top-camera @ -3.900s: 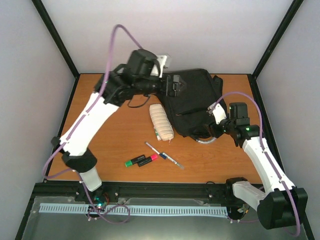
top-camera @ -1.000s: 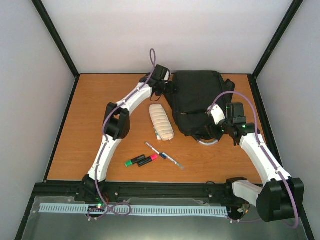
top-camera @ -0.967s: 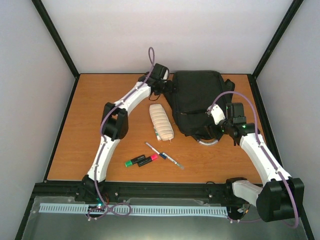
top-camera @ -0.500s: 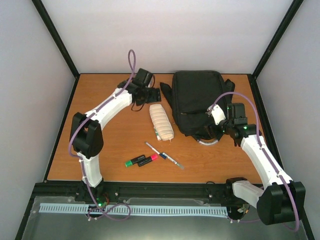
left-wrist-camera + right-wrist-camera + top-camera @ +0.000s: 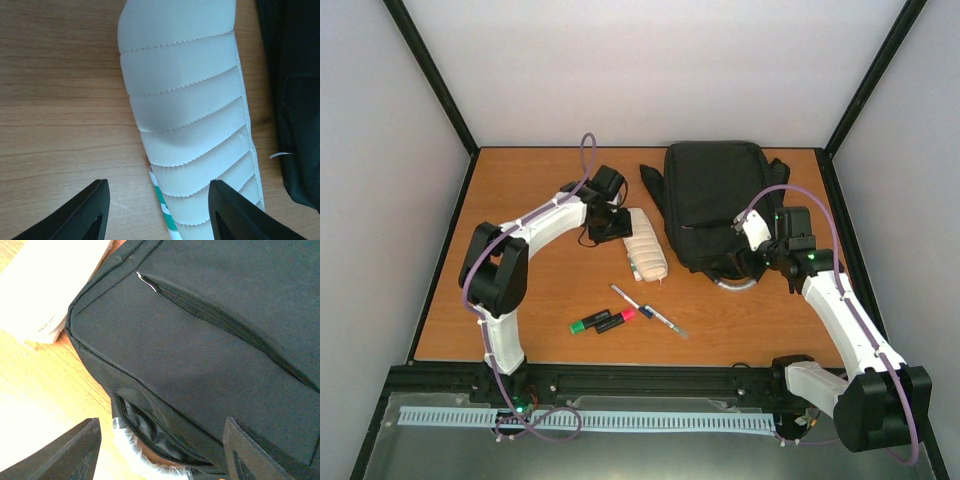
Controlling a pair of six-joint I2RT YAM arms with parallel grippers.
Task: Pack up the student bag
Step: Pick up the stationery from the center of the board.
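since about four seconds ago the left arm has swung off the far-left corner of the student bag (image 5: 710, 200) and come nearer, so the left gripper (image 5: 610, 222) now hangs over the far end of the cream ribbed pencil case (image 5: 642, 243). its jaws are spread wide with nothing between them, one left of the case and one over it in the wrist view. that reads as lining up to grasp the case, so packing looks barely begun. the bag lies flat at the far right of the table (image 5: 770, 320), its left edge just beside the case. the right gripper (image 5: 752, 255) has kept its place over the bag's near edge, jaws apart and gripping nothing. the green highlighter (image 5: 584, 323), pink highlighter (image 5: 618, 319) and pen (image 5: 650, 311) lie loose nearer the bases. whether the left fingers touch the case yet cannot be told. a green-and-white striped bit (image 5: 159, 197) peeks from under the case, too cropped to name. some crinkled clear plastic (image 5: 131, 434) shows at the bag's partly open zip mouth, and the inside is dark.
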